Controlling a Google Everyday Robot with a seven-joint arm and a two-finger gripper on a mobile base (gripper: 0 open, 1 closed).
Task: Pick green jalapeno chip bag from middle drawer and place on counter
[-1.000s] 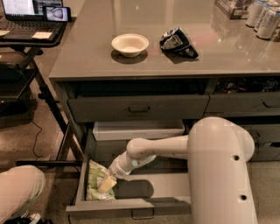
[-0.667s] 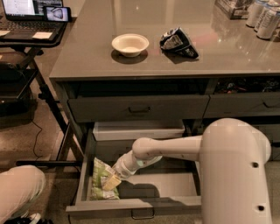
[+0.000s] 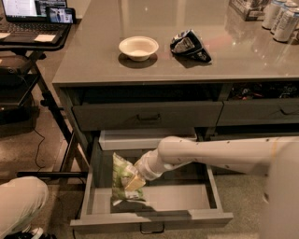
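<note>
The green jalapeno chip bag [image 3: 122, 173] stands tilted at the left end of the open middle drawer [image 3: 187, 218], its lower edge near the drawer bottom. My gripper [image 3: 133, 182] reaches in from the right on a white arm and is shut on the bag's right side. The grey-brown counter [image 3: 140, 70] lies above the drawers.
A white bowl [image 3: 138, 47] and a black and silver snack bag [image 3: 189, 45] sit on the counter. Cans [image 3: 281, 18] stand at its back right. A cart with a laptop [image 3: 28, 9] is at the left. A closed top drawer [image 3: 147, 116] sits above the open one.
The bag lay flat in the drawer's left front corner; now it is tipped up and raised in my gripper. My arm has drawn back to the right and up.
</note>
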